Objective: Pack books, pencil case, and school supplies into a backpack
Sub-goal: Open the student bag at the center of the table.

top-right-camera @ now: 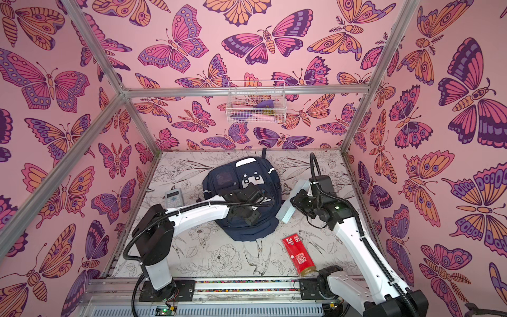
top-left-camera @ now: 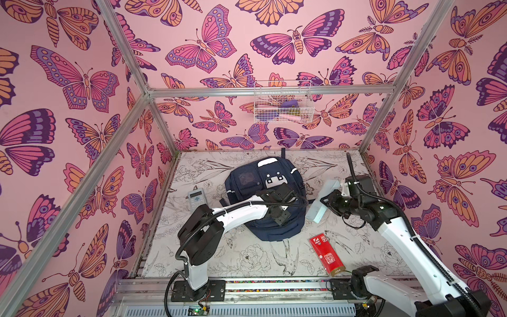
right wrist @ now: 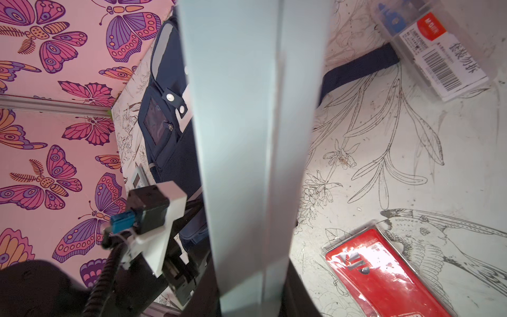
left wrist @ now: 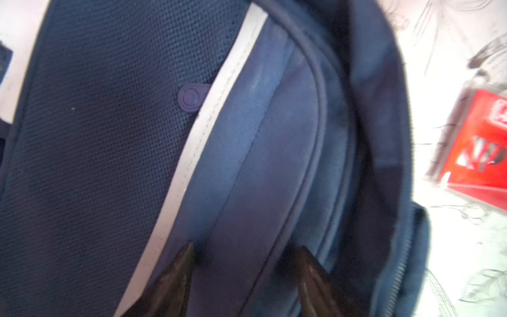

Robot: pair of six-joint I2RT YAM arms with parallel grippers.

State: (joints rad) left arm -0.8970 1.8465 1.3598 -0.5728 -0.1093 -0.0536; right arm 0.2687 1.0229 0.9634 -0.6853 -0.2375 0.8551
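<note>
Here the left gripper rests on the backpack, which lies front-up in the middle of the table, its fingers spread apart with both tips pressed against the navy fabric beside a white stripe. The right gripper is clamped on a pale blue oblong case, held tilted just beside the backpack's right flank. A calculator lies left of the bag and a red packet lies front right, both on the table with its line-drawn flowers and birds, inside pink butterfly-print walls with a white wire basket on the back one.
</note>
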